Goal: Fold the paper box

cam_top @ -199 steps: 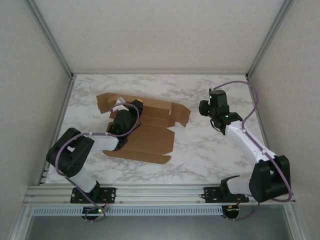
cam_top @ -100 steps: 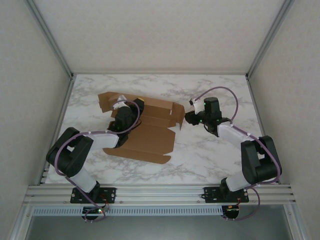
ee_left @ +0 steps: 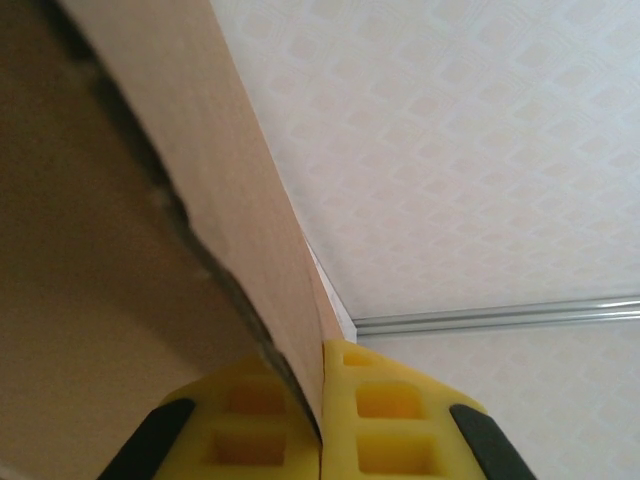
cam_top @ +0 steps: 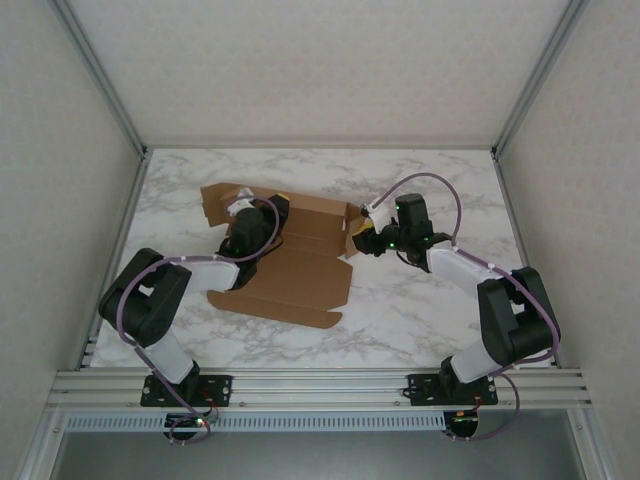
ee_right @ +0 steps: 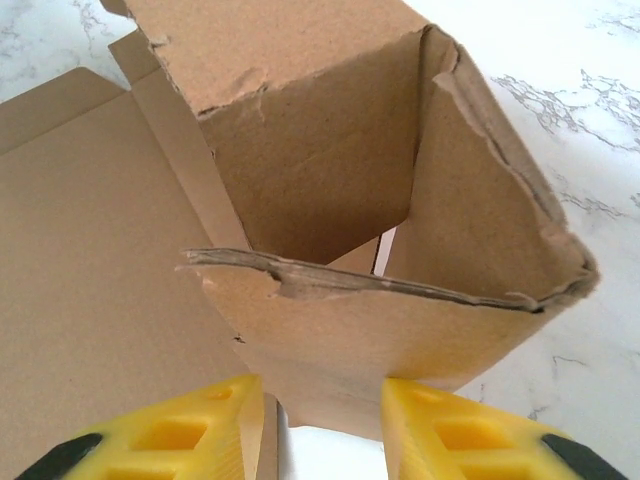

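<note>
The paper box [cam_top: 296, 275], plain brown cardboard, lies mostly flat on the marble table with flaps raised at its left and right ends. My left gripper [cam_top: 240, 212] is shut on the box's raised back wall; its yellow fingertips [ee_left: 385, 415] pinch the cardboard edge. My right gripper [cam_top: 362, 238] is at the box's right end, open, its yellow fingers [ee_right: 470, 440] on either side of a raised, curled flap [ee_right: 380, 320] that sits between them without being pinched. Behind that flap stand further upright panels [ee_right: 300, 160].
White marble tabletop [cam_top: 420, 310] lies bare to the right and in front of the box. Enclosure walls and aluminium frame posts [cam_top: 100, 80] ring the table. A purple cable [cam_top: 440, 195] loops over the right arm.
My right arm swung left from the table's right side to the box's right end, its open jaws now around the raised flap. The left gripper held the back wall at about the same height.
</note>
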Robot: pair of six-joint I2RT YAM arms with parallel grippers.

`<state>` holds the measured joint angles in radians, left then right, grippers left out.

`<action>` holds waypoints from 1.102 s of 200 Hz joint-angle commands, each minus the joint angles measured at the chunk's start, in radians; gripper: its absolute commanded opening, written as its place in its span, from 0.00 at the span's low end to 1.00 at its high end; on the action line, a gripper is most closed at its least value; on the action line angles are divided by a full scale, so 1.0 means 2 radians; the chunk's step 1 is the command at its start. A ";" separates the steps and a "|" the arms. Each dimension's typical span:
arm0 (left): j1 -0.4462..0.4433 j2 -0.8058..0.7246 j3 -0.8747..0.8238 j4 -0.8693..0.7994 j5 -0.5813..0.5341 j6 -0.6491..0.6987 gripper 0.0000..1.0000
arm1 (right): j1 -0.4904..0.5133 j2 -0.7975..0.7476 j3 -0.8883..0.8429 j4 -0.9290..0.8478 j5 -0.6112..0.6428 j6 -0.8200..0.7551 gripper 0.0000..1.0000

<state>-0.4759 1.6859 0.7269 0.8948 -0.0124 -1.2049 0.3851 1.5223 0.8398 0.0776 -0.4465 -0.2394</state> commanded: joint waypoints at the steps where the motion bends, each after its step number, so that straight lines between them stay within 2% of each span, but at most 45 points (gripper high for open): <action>1: 0.002 0.014 0.014 -0.028 0.029 0.008 0.00 | 0.008 0.005 0.018 -0.003 -0.019 -0.022 0.36; 40: 0.004 0.018 0.019 -0.033 0.036 0.006 0.00 | 0.020 0.025 0.038 -0.036 -0.027 -0.048 0.36; 90: 0.005 0.024 0.019 -0.032 0.047 0.001 0.00 | 0.038 0.032 0.048 -0.031 0.000 -0.069 0.34; 116: 0.005 0.024 0.017 -0.033 0.049 0.000 0.00 | 0.050 0.042 0.064 -0.037 0.049 -0.092 0.32; 132: 0.004 0.024 0.017 -0.034 0.052 -0.003 0.00 | 0.059 0.051 0.074 -0.037 0.116 -0.104 0.29; 150: 0.004 0.022 0.012 -0.033 0.052 -0.006 0.00 | 0.063 0.052 0.074 -0.020 0.158 -0.108 0.28; 177: 0.003 0.018 -0.001 -0.026 0.051 -0.008 0.00 | 0.078 0.044 0.059 0.012 0.196 -0.128 0.26; 220: -0.002 0.003 -0.028 -0.020 0.055 0.003 0.00 | 0.085 0.025 0.027 0.041 0.242 -0.129 0.16</action>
<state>-0.4557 1.7115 0.7288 0.9184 0.0040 -1.2343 0.5560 1.5963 0.9279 0.0711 -0.0868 -0.4873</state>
